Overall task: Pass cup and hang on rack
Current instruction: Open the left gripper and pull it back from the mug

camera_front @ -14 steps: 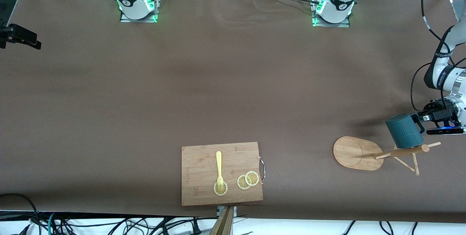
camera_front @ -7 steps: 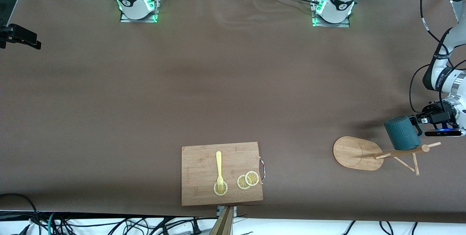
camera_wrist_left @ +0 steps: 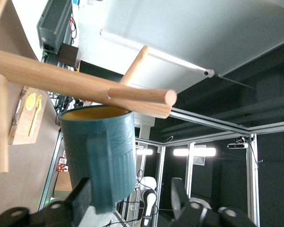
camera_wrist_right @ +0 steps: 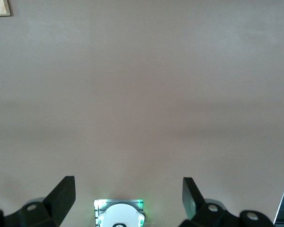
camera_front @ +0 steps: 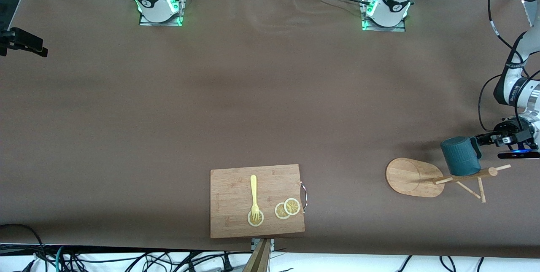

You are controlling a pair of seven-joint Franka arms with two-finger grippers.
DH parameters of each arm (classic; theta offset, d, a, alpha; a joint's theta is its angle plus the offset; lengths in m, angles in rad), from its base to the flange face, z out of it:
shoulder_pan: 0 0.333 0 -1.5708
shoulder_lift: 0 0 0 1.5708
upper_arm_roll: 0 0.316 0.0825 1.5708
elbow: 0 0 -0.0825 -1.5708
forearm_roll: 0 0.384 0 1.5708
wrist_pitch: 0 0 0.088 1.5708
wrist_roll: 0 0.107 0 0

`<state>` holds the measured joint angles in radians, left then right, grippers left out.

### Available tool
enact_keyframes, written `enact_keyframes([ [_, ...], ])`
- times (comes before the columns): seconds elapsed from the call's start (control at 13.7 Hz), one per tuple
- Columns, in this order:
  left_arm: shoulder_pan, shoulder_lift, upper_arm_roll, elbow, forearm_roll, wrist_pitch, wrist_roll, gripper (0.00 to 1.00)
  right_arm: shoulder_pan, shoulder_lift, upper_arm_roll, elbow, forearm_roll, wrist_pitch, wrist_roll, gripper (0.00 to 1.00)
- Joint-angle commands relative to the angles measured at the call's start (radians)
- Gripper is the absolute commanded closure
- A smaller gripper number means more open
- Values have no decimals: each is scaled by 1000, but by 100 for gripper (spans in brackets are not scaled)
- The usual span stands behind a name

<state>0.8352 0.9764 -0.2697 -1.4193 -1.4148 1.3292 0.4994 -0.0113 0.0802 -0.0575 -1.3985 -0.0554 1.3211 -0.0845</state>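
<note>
Wide table under brown cloth [camera_front: 253, 95], filling the frame of the front view; both arm bases bolted along its top edge. Rectangular wooden cutting board with metal side handle [camera_front: 236, 204], lower middle of the frame, near the front camera; not part of the task, probably set there as clutter. Light bamboo mug rack with flat oval base, central post and thin crossing pegs [camera_front: 411, 177], lower part of the frame toward the left arm's end of the table, placed within easy reach of that arm. Small dark teal ribbed cup with mustard-yellow inside and loop handle [camera_front: 460, 156], up against the pegs at the top of the rack's post, off the table; handle turned toward the left gripper, most likely because that was the gripping point; unclear whether the loop is actually threaded on a peg. Left gripper [camera_front: 484, 140], just beside the cup's handle at rack-top height; claw spread, one finger close along the handle and the other well clear, nothing pinched; judged to be the release step of the hanging. Right gripper [camera_wrist_right: 128, 189], seen at the far left edge of the front view, hovering over bare cloth by its base; claw spread wide, empty, waiting. Pale yellow plastic fork [camera_front: 253, 192], lying on the board. Three lemon slices [camera_front: 291, 206], on the board's lower part, one under the fork's tines.
</note>
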Motion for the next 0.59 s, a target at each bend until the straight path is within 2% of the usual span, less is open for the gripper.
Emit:
enact_keyframes([
  [0.0,-10,8,26,119,98,-10,-33,0,-4,-3,8,10,-4,-5,-14,0],
  [0.22,-8,2,27,252,291,-11,-33,0,-6,-3,8,10,-6,-6,-15,0],
  [0.51,-10,-44,20,344,472,-51,-36,0,-6,-3,7,10,-8,-6,-15,0],
])
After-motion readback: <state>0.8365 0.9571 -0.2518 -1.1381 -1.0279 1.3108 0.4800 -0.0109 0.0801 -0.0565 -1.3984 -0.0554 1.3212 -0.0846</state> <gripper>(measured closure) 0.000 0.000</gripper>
